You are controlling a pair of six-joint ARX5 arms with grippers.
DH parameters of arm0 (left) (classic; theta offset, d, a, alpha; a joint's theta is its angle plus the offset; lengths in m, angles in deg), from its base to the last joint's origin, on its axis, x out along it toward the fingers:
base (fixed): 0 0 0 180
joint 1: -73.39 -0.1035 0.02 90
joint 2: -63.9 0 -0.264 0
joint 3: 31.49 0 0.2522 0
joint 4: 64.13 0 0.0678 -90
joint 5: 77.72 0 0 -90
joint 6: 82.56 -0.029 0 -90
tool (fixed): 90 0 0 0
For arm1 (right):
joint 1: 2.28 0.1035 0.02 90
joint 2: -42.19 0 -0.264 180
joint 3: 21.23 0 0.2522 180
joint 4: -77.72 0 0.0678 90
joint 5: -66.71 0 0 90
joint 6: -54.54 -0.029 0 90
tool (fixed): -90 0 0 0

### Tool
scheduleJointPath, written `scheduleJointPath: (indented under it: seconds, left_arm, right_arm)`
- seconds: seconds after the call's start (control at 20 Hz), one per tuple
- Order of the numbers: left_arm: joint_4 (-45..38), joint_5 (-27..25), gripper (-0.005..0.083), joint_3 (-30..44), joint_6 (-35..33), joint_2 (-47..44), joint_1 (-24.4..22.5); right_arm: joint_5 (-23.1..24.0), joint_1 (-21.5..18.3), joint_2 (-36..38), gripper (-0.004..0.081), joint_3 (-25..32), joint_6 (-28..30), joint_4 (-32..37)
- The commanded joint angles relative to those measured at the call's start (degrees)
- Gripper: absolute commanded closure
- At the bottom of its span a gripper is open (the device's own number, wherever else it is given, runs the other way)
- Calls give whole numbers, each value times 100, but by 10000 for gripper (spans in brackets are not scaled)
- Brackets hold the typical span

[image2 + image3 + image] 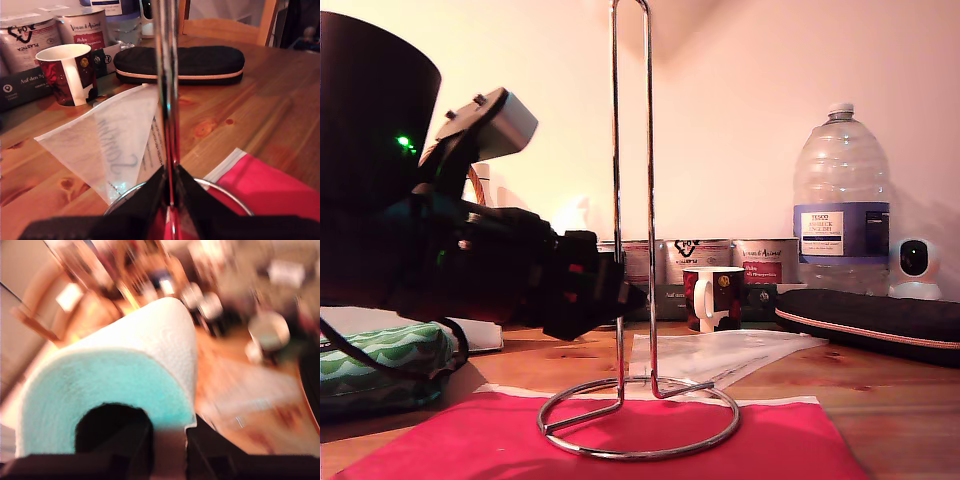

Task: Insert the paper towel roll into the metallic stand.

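Our first gripper (170,200) is pinched on the metallic stand (631,200), low on its upright. Our second gripper (167,450) clamps the paper towel roll (135,385) by its wall, core hole beside one finger. Risk: view badly blurred; misaligned core could snag the loop top and tip the stand.

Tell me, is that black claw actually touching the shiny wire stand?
Touching. In the first wrist view, my first gripper has its black fingers pressed against both sides of the metallic stand, with no gap showing.
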Motion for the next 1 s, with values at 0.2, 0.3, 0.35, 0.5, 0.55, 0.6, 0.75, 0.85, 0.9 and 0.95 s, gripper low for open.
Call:
scheduleJointPath:
  seconds: [0.2,0.3,0.35,0.5,0.55,0.6,0.75,0.85,0.9,0.95]
  left_arm:
    - [400,-42,795,168,-118,236,-103]
    - [404,-42,795,168,-118,236,-107]
    - [404,-42,795,168,-118,236,-107]
    - [404,-44,795,168,-116,236,-129]
    - [407,-44,795,168,-116,236,-138]
    - [407,-42,795,168,-116,236,-149]
    - [407,-42,795,168,-114,236,-155]
    - [409,-42,795,168,-114,236,-155]
    - [407,-42,795,168,-114,236,-155]
    - [407,-44,795,168,-116,236,-155]
  right_arm:
    - [-586,81,87,782,-317,-284,90]
    - [-595,201,87,782,-317,-350,83]
    - [-603,275,107,782,-317,-442,83]
    - [-610,468,262,782,-315,-463,83]
    - [-590,496,313,782,-315,-420,83]
    - [-531,516,350,782,-306,-339,83]
    - [-382,516,380,782,-157,-273,79]
    - [-345,516,415,782,109,-199,76]
    - [-341,516,481,782,271,-162,76]
    - [-343,516,557,782,426,-125,76]
